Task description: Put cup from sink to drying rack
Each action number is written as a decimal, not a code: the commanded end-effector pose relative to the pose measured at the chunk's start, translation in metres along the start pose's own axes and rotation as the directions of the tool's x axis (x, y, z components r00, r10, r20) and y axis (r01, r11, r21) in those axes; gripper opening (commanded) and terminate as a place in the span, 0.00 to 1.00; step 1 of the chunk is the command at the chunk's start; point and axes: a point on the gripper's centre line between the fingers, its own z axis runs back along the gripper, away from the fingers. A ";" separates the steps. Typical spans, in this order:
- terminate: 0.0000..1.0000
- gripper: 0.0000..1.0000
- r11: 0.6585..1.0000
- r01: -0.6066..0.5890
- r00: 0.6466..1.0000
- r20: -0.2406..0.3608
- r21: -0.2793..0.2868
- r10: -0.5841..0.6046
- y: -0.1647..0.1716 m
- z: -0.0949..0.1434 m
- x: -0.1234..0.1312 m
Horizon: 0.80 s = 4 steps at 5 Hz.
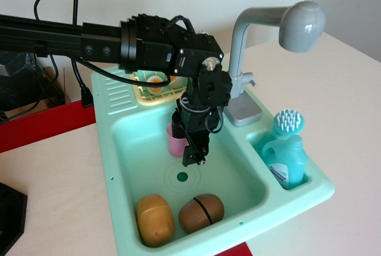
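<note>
The pink cup [174, 141] stands upright on the floor of the mint-green sink [119, 166], behind the drain. My gripper [186, 144] is lowered into the basin right against the cup. One finger is at the cup's upper back edge and the other finger [193, 153] reaches down along its right side. The black fingers hide the cup's right part, so I cannot tell whether they are closed on it. The pale yellow drying rack [143, 92] sits behind the basin, mostly hidden by my arm.
A grey faucet [250, 47] stands at the sink's back right. Two brown potato-like toys [156, 219] [201, 212] lie at the basin's front. A teal soap bottle [284, 161] and brush [289, 122] fill the right side pocket. The ridged drainboard [116, 92] is at the back left.
</note>
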 end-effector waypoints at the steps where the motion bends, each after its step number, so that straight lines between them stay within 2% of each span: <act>1: 0.00 0.00 1.000 -0.023 0.999 0.046 0.002 0.022 0.002 0.007 -0.003; 3: 0.00 0.00 1.000 -0.026 0.998 0.058 0.005 0.025 0.004 0.004 -0.007; 4: 0.00 0.00 1.000 -0.029 0.996 0.083 0.000 0.029 0.009 0.014 -0.008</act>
